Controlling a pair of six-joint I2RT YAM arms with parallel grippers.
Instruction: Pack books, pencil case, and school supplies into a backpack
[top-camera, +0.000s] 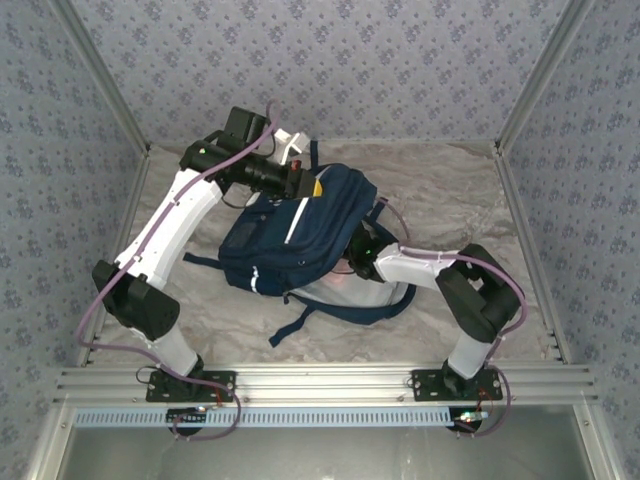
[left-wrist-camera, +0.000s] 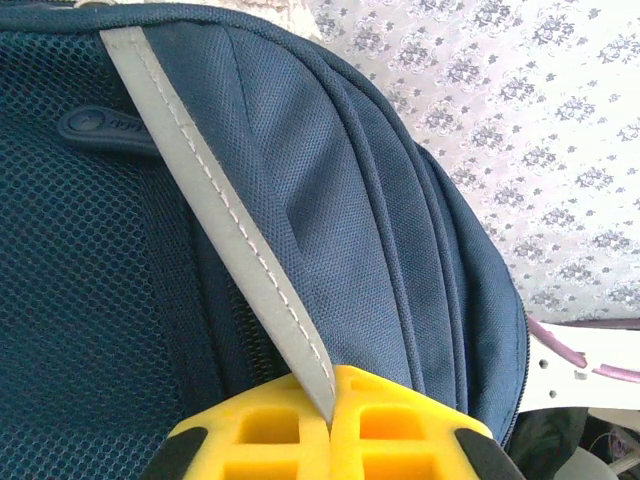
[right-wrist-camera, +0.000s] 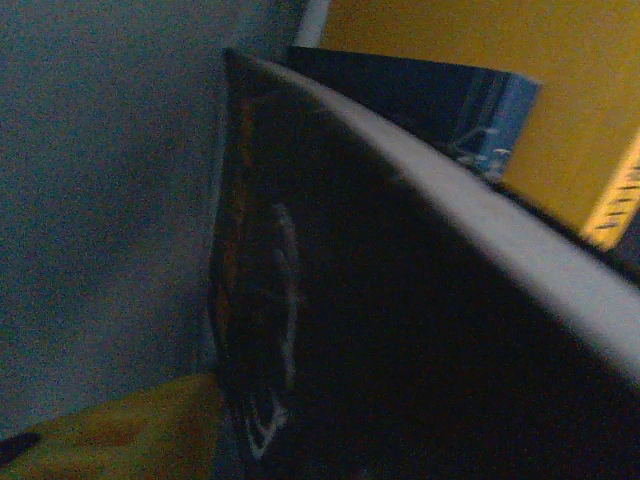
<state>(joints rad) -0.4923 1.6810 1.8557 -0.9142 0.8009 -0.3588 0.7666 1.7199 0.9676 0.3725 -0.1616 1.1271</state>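
The navy backpack (top-camera: 300, 235) lies in the middle of the table. My left gripper (top-camera: 305, 185) is at its far top end, its yellow fingers (left-wrist-camera: 270, 430) shut on the grey reflective stripe (left-wrist-camera: 220, 210). The right arm (top-camera: 420, 268) reaches into the backpack's opening from the right. Inside it is dim: a dark book (right-wrist-camera: 400, 330) with a pale edge stands close in front, and behind it are a dark blue book (right-wrist-camera: 430, 95) and an orange book (right-wrist-camera: 480, 50). One yellow finger (right-wrist-camera: 110, 430) shows beside the dark book; the other is hidden. The pencil case and school supplies are out of view.
Loose backpack straps (top-camera: 290, 325) trail toward the near edge. Patterned walls close in the marbled table (top-camera: 450, 190) on three sides. An aluminium rail (top-camera: 320, 380) carries both arm bases at the front.
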